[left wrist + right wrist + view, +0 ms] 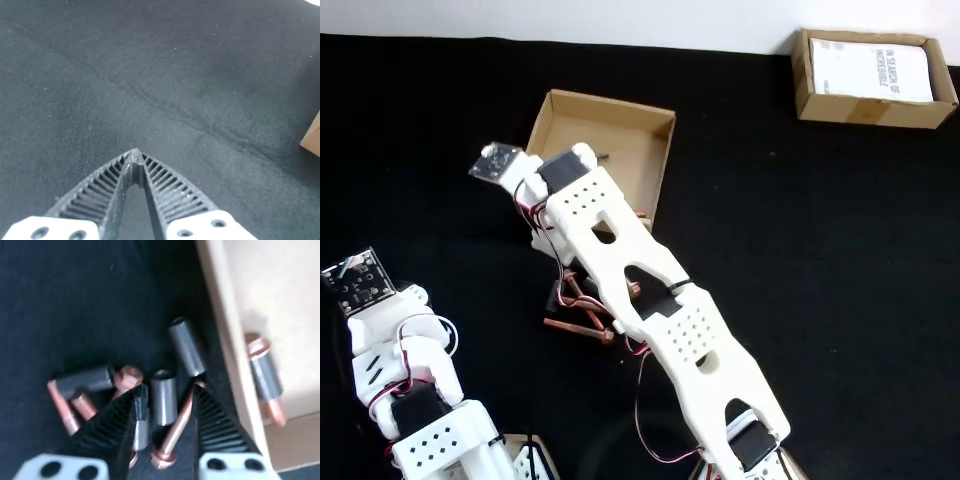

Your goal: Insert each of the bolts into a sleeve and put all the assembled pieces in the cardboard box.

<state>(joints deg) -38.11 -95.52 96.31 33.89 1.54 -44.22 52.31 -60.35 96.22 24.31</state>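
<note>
A: Where do we find the loose parts?

B: From above we see a black table [840,300] with an open cardboard box [620,140] toward its far side. The right arm [650,290] stretches from the near edge up to that box. A few copper bolts [575,327] lie on the cloth beneath the arm, near the box's front wall.

A: What do we see at the right gripper?

B: Through its wrist camera, the right gripper [169,388] hangs over the pile with its jaws apart. Between its two ribbed fingers [215,425] lie a grey sleeve [164,397] and a copper bolt [175,432], side by side. We cannot tell whether the fingers touch either one. A second sleeve [187,346] lies just beyond, close to the outside of the box wall. A third sleeve [85,380] lies farther from the box among more bolts, and we cannot tell whether a bolt sits inside it.

A: Is anything in the box?

B: Yes. One assembled piece [266,372] lies on the box floor. It is a bolt pushed through a sleeve, with the head at one end and the thread poking out at the other.

A: And the left side?

B: The left arm [410,390] sits at the near left of the table, well apart from the box. The left gripper [134,156] is pinched together with its tips touching, above bare black cloth.

A: What else do we see?

B: A second box [860,110] stands at the far right corner of the table, with a white printed sheet [870,70] lying in it.
</note>
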